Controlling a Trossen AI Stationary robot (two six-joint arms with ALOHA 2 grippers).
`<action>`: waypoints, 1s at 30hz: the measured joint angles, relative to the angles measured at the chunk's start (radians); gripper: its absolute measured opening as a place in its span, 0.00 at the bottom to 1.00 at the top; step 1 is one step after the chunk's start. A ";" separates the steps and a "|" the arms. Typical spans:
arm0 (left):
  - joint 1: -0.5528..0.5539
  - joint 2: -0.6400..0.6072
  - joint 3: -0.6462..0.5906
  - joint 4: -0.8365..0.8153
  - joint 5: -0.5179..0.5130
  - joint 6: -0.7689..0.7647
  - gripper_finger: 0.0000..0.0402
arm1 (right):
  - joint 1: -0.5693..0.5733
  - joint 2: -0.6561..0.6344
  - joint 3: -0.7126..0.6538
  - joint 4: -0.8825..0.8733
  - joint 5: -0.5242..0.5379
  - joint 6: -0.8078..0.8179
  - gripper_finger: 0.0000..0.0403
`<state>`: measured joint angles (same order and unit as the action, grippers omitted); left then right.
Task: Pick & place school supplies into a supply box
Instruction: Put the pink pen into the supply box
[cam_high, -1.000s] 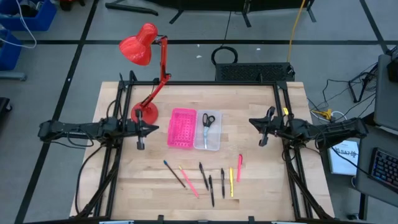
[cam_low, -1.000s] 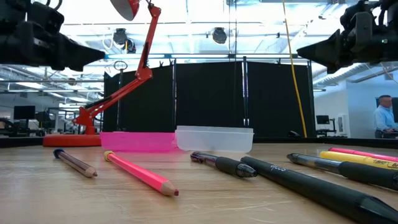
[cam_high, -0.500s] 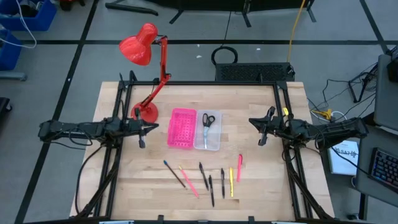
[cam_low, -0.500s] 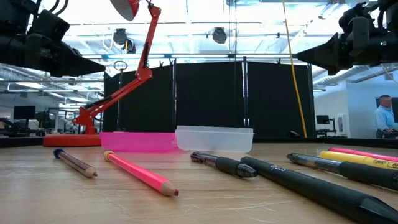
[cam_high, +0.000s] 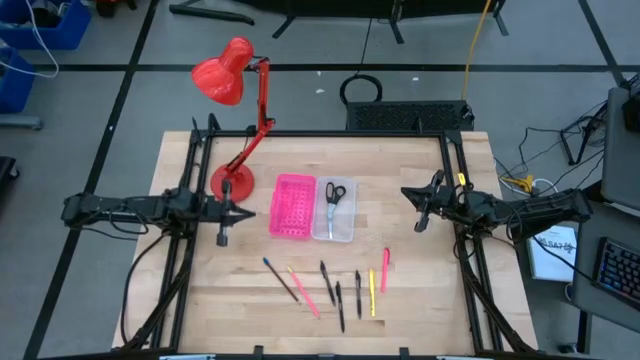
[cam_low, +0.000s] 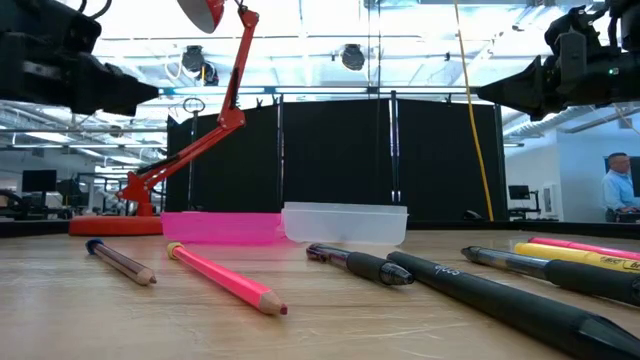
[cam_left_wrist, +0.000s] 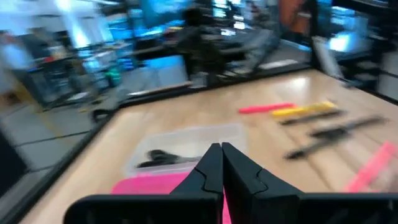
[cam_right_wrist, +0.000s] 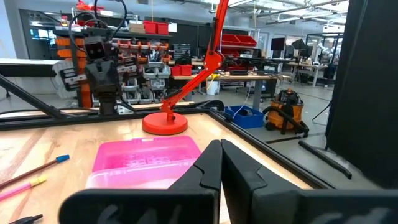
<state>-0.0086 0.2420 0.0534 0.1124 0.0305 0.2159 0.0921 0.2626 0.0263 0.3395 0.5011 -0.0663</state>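
Wooden table (cam_high: 420, 290) holds the supply box (cam_high: 333, 225) mid-table, scissors (cam_high: 334, 194) already inside; pens (cam_high: 340, 285) lie nearer the front edge. My left gripper (cam_high: 222, 236) and right gripper (cam_high: 424, 222) hover closed, empty. I'd open fingers across one pen's shaft.

Light: bright and even, from ceiling fixtures seen beyond the table in the low view.
Shadows: faint, short beside the red desk lamp (cam_high: 240, 120).
Blur: left wrist view heavily smeared throughout.
Focus: low view soft on nearest pens at 5 o'clock.
Glare: blown-out ceiling at 12 o'clock.
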 joint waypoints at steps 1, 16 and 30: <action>0.000 0.000 0.000 -0.005 0.015 0.010 0.01 | 0.000 0.000 0.000 0.000 0.000 -0.001 0.00; 0.000 0.000 0.000 0.028 -0.058 -0.071 0.09 | 0.001 0.000 0.000 -0.009 -0.006 0.002 0.00; 0.001 0.000 0.000 0.026 -0.059 -0.086 0.09 | 0.001 0.013 0.000 0.075 -0.111 -0.029 0.00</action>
<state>-0.0078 0.2420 0.0532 0.1380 -0.0280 0.1298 0.0933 0.2760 0.0263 0.4149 0.3897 -0.0956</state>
